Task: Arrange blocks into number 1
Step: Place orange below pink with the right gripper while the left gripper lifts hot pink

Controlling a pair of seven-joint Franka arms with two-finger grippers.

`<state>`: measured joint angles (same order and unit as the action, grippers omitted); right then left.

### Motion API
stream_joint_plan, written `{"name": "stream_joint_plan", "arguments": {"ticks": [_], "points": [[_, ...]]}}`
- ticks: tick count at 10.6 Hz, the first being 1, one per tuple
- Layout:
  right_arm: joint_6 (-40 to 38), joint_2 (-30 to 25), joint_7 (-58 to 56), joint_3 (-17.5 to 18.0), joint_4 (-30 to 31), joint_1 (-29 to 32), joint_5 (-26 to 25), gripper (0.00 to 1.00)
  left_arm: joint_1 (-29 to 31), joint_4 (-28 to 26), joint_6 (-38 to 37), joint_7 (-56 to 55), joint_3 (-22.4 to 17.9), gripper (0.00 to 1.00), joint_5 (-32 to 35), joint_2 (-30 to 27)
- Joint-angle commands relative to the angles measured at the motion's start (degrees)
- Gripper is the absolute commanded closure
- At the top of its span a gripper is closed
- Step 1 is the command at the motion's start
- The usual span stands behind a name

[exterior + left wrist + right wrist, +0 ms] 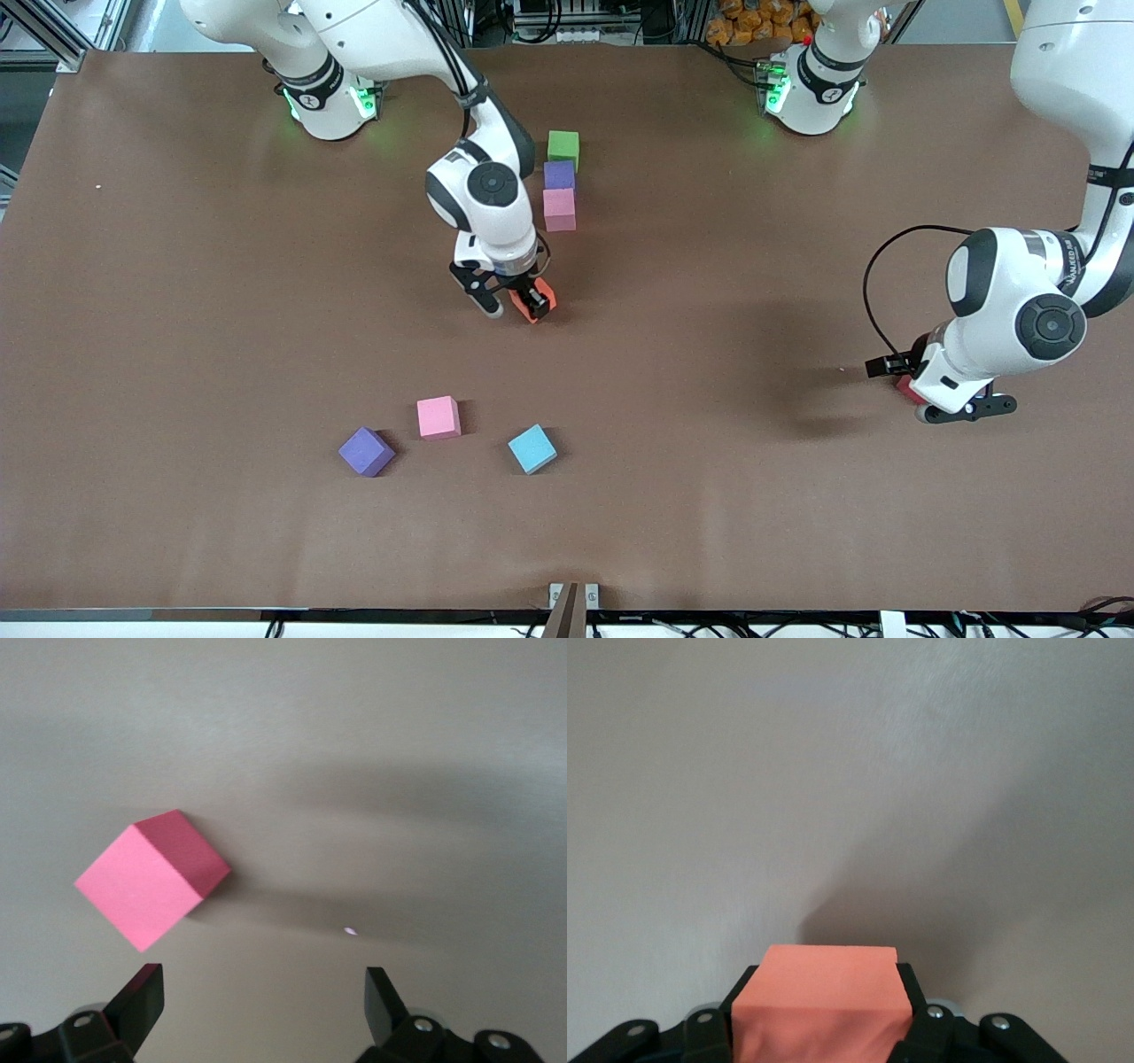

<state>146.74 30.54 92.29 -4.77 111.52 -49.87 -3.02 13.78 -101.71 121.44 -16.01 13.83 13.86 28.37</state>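
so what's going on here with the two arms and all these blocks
The right arm's hand is shut on an orange block on the table, nearer the front camera than a short column of green, purple and pink blocks. The left arm's hand is open over a red block at its own end of the table. Three loose blocks, pink, purple and light blue, lie nearest the front camera.
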Motion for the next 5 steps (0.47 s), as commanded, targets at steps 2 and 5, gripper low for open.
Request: {"name": "stream_joint_plan", "arguments": {"ticks": [2,5], "points": [[-4.0,-1.7,-5.5,4.7,0.7,-4.0,-11.1,0.51,0.5,1.3,0.0,-0.3,-4.9,0.0,-2.8,2.9],[-4.0,-1.5,-12.6,5.4,0.7,-4.4,-13.4,0.51,0.5,2.6,0.2,-11.0,-6.2,0.0,-5.7,5.1]]}}
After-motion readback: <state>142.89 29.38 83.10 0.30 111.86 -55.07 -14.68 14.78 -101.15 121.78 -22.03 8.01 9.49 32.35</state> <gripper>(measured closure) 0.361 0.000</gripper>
